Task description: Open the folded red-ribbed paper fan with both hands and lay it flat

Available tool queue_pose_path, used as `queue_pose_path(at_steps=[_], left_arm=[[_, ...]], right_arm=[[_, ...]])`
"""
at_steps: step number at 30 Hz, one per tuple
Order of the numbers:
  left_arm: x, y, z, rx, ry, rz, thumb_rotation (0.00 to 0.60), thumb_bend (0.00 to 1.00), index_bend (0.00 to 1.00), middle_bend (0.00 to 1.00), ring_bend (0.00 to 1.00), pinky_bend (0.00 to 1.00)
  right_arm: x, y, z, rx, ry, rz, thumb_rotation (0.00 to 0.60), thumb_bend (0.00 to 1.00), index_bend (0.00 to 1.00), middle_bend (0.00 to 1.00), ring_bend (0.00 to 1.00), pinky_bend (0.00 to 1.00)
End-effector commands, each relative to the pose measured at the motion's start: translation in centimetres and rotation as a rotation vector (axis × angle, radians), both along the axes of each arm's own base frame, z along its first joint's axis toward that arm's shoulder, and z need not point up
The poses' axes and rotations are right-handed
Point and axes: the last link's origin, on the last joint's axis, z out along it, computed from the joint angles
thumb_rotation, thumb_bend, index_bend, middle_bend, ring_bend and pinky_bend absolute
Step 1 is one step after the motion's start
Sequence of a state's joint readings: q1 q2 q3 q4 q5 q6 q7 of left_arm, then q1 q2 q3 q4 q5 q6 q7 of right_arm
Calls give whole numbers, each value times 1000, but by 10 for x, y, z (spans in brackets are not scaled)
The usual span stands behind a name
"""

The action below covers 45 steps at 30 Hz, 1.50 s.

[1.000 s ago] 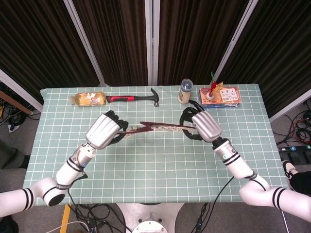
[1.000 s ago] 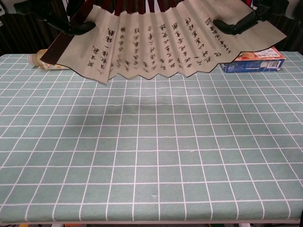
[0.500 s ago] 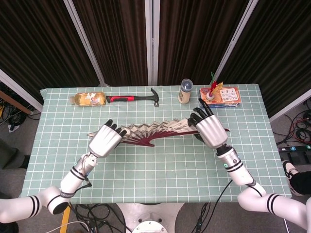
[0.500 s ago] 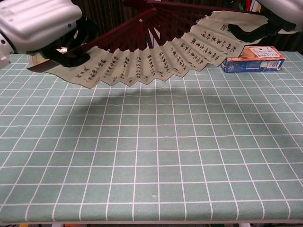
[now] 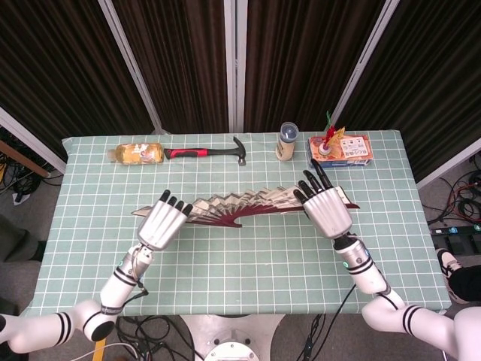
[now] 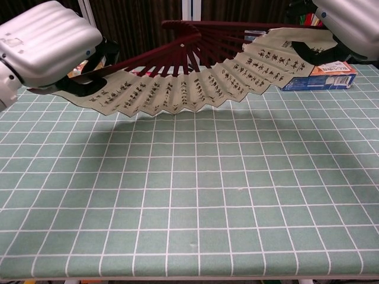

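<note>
Your left hand (image 5: 162, 225) sits at about 9 o'clock of the table's centre, palm down, its white back up and dark fingers (image 5: 174, 203) pointing toward 12 o'clock. In the chest view its fingers curl under, gripping the left end of the fan (image 6: 177, 89). The left forearm runs back toward 7 o'clock. Your right hand (image 5: 327, 210) sits at about 3 o'clock, palm down, fingers (image 5: 310, 183) spread toward 11 o'clock, holding the fan's right end from above. The right forearm trails toward 5 o'clock.
</note>
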State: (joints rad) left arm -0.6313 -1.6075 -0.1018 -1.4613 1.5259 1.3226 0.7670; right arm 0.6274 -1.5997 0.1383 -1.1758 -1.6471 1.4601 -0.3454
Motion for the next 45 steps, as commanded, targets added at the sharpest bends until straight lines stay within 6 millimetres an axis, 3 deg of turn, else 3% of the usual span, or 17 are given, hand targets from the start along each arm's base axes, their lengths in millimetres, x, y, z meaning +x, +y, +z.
queue_pose_path(at_steps=[1,6,11,17,21,25,28,32,45], left_arm=[[1,-3,-1,-11,1,0,600,303,416,651,641,448],[7,-12,-2,-39,0,-27,600,134,322,612,627,445],[7,-18,-9,-66,41,-31,600,96,311,579,588,429],[6,-31,-16,-139,71,16,600,4,202,405,385,325],[11,-37,-15,-172,61,19,600,0,135,287,240,294],[15,-38,-16,-200,52,24,600,0,112,246,208,274],[16,-36,-15,-215,44,36,600,0,104,235,198,263],[16,-30,-11,-234,-2,66,600,0,102,229,186,258],[-4,15,31,-274,-345,268,600,0,102,226,186,252]], right_arm=[[-2,6,-2,-10,5,10,600,456,675,418,198,0],[-9,16,-2,-14,9,-1,600,451,604,359,143,0],[-21,27,-5,-12,39,-19,600,422,472,281,51,0],[-39,44,-11,12,56,-59,600,340,113,122,0,0],[-51,58,-15,50,74,-145,600,237,2,43,0,0],[-60,71,-21,118,77,-253,600,67,0,1,0,0],[-67,76,-22,167,91,-347,600,10,0,0,0,0],[-71,76,-21,266,90,-459,600,0,0,0,0,0],[-64,35,4,481,148,-616,600,0,0,0,0,0]])
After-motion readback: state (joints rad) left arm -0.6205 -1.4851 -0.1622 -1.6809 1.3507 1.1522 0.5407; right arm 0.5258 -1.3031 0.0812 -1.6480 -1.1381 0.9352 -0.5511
